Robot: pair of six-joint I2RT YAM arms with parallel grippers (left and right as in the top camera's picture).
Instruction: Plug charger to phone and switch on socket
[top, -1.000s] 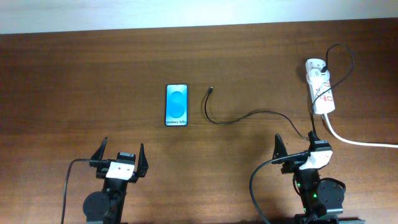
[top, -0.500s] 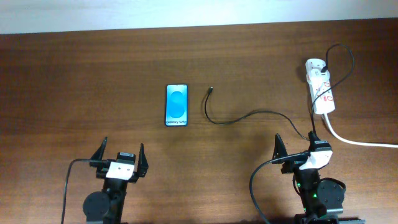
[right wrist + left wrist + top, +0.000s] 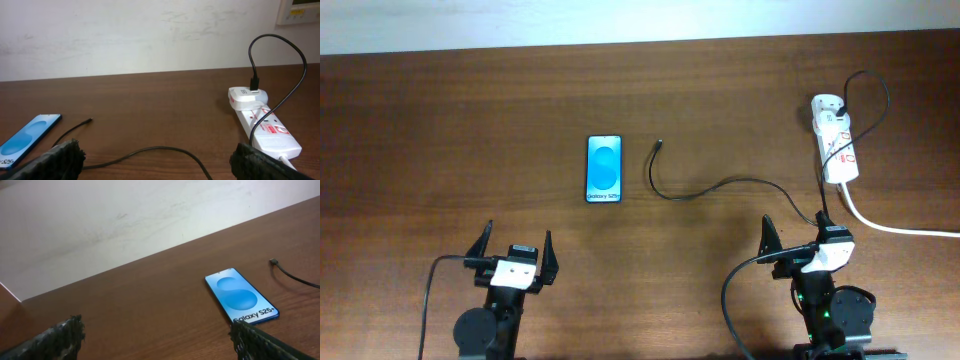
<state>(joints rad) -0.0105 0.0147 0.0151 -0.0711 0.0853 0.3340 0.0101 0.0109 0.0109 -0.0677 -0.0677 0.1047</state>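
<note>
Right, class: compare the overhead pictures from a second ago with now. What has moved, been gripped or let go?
Nothing visibly changed. The left gripper and right gripper stay open and parked; the phone, the charger and the socket lie untouched where they were.

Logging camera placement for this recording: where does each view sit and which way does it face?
Overhead: fixed above the table, looking straight down; both arms show at the bottom, left gripper and right gripper open.
Left wrist: low on the left arm, facing forward toward the wall; own fingertips at bottom corners, phone ahead.
Right wrist: low on the right arm, facing forward; own fingertips below, socket at right.
Shared: phone and charger appear in all three.
</note>
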